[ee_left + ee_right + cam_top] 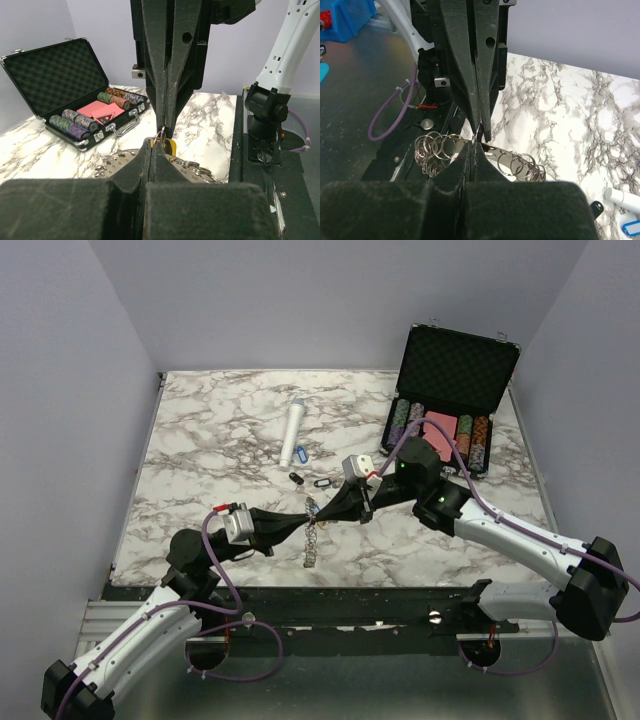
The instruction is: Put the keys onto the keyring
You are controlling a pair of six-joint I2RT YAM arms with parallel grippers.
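Observation:
The keyring (pixel 313 540), a silvery plate fringed with small split rings, hangs above the table between both grippers. My left gripper (pixel 307 524) is shut on the keyring's edge; its jaws show closed in the left wrist view (pixel 151 146). My right gripper (pixel 326 512) is shut on the small ring of a yellow-tagged key (pixel 171 146), tip to tip with the left. In the right wrist view my right gripper (pixel 471 146) is pressed against the keyring (pixel 517 161). A blue-tagged key (pixel 302 453) and two black-tagged keys (pixel 296 477) (pixel 322 482) lie on the table.
A white cylinder (pixel 293 430) lies behind the loose keys. An open black case of poker chips (pixel 445 425) stands at the back right. The marble table's near edge (pixel 330 580) runs just below the grippers.

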